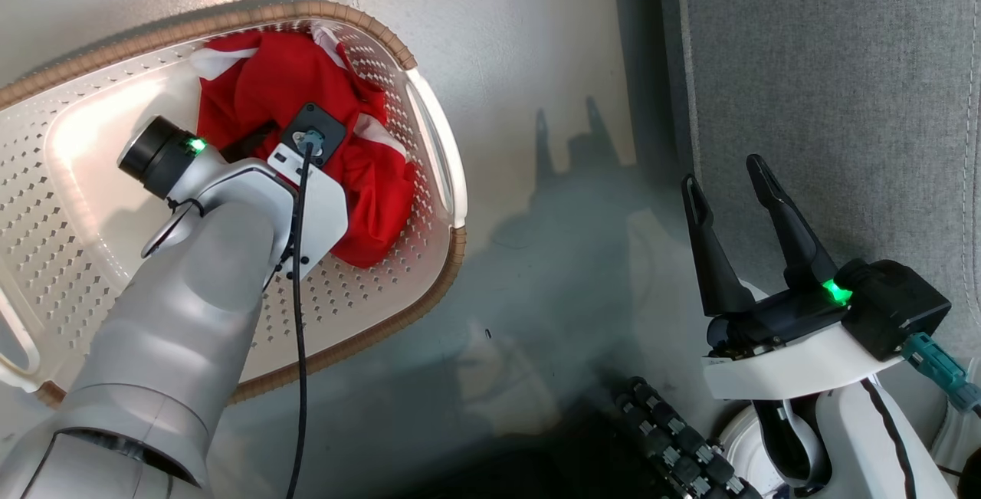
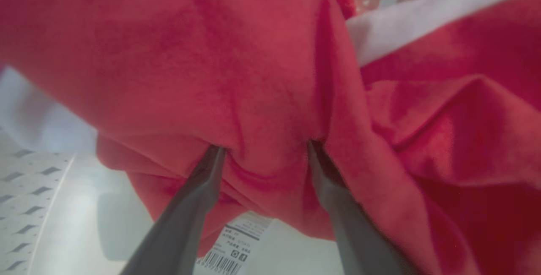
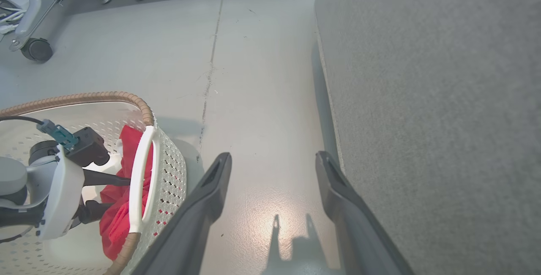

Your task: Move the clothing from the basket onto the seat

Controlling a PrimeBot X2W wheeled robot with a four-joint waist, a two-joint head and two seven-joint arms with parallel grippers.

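The grasp step is in hand: the left end effector [image 2: 264,146] is down inside the basket [image 1: 306,12], its two fingers spread apart and their tips sunk into the red clothing [image 1: 368,177], with a fold of cloth bulging between them; the jaws are not yet closed on it. The clothing lies bunched against the basket's wall on the side towards the seat [image 1: 828,100], a white care label [image 2: 241,245] showing beneath it. The right end effector [image 1: 723,172] hovers wide open and empty over the floor [image 1: 536,62], just beside the seat's edge. Next, I judge, the left fingers must pinch that fold firmly, lift it clear of the rim, then carry it across the floor gap to the seat
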